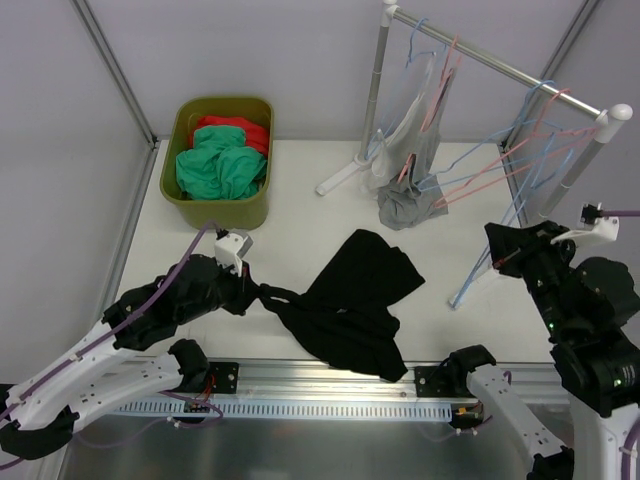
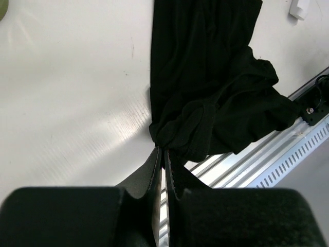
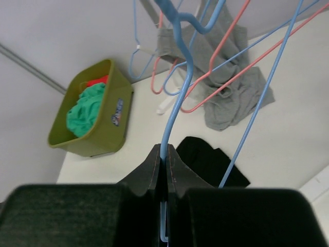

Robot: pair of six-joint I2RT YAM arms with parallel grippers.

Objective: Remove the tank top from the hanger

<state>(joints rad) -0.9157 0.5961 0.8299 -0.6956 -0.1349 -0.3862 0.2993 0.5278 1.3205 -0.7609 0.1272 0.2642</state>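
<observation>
Now the tank top lies loose on the counter, with the hanger held apart from it.
The left gripper [image 2: 163, 153] has its jaws pinched together on a bunched corner at the left end of the black tank top [image 1: 355, 300]. The top sprawls on the counter [image 1: 300, 215], its long axis running rightward from that grip. The right gripper [image 3: 165, 153], raised and well apart at the right, has its jaws clamped on the blue hanger [image 3: 177, 98], which no black cloth seems to touch. The right arm is plainly nearer. Farther back are the rack [image 1: 480, 58], a grey garment [image 1: 405, 205] and the green bin [image 1: 180, 195].
</observation>
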